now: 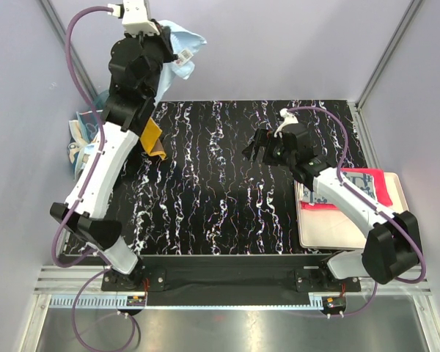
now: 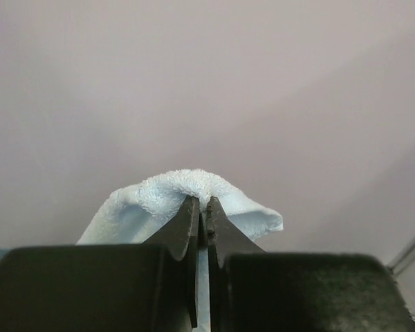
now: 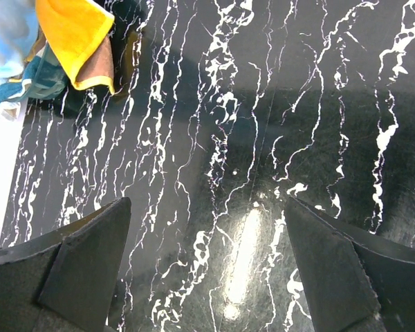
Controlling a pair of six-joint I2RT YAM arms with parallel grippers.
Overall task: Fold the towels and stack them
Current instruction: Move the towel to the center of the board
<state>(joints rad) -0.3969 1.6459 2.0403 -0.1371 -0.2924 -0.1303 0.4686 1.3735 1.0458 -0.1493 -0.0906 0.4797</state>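
Towels: light blue towel [image 1: 183,44] pinched aloft by left gripper [image 2: 202,207], unfolded; folded towels [image 1: 379,183], apparently two, on tray [image 1: 326,235], table's right edge; orange towel [image 1: 153,138] pending, left edge; right gripper [image 3: 207,263] agape, empty.

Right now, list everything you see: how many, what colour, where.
light blue towel: one, light blue, held aloft far left
orange towel: one, orange, table's left edge by the basket
red towel: one, red, on the tray
patterned towel: one, grey-white, on the tray
basket: one, teal, table's back left corner
tray: one, cream, table's right side
table: one, black with white veins
left gripper: one, black, shut on the light blue towel
right gripper: one, black, open above the table
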